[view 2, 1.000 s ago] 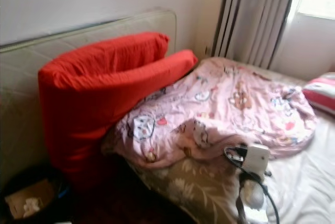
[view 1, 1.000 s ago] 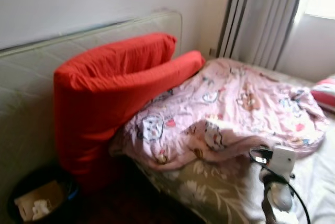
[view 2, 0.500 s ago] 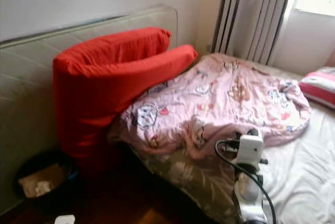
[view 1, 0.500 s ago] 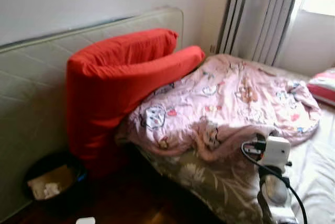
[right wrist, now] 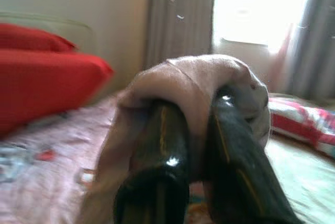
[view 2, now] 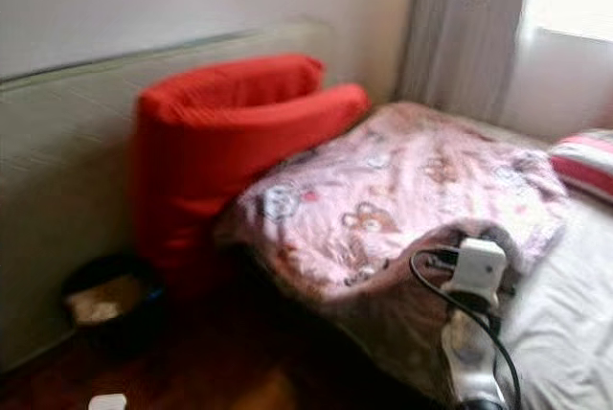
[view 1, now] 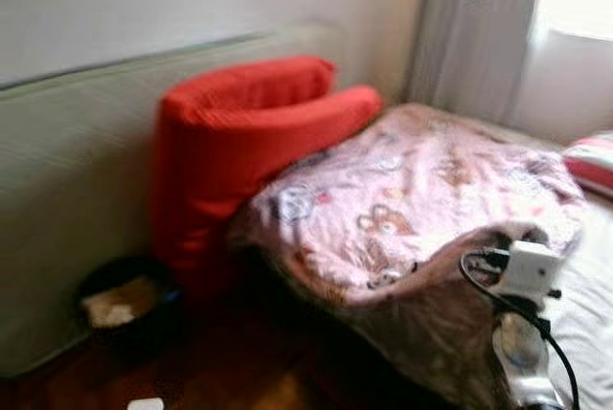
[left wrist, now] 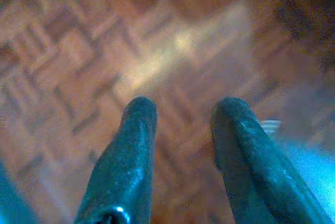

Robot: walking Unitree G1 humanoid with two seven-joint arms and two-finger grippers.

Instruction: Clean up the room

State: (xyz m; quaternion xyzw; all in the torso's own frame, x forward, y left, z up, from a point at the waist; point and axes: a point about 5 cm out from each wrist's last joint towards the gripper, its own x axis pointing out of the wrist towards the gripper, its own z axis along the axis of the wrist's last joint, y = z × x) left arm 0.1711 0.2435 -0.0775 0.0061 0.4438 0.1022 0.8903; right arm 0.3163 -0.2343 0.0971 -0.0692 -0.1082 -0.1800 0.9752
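A pink cartoon-print blanket (view 1: 402, 199) lies crumpled across the bed. Its near edge is raised in a hump at my right arm (view 1: 525, 281). In the right wrist view my right gripper (right wrist: 201, 103) is shut on a fold of this blanket (right wrist: 183, 85), which drapes over both fingers. A big red cushion (view 1: 239, 137) leans bent against the head of the bed, its end resting on the blanket. My left gripper (left wrist: 183, 114) hangs open over the parquet floor (left wrist: 157, 62), with nothing between its fingers.
A pale mattress (view 1: 67, 199) stands on edge against the wall. A dark bin (view 1: 124, 300) holding paper scraps sits on the floor beside the cushion. The small white object (view 1: 146, 403) over the floor is the top of my left gripper. A striped pillow (view 1: 589, 156) and grey curtains (view 1: 469, 27) are at the right.
The camera has moved, so the scene has shifted right and blurred. The blanket's near edge has risen with my right gripper and now hangs over the floral side of the bed.
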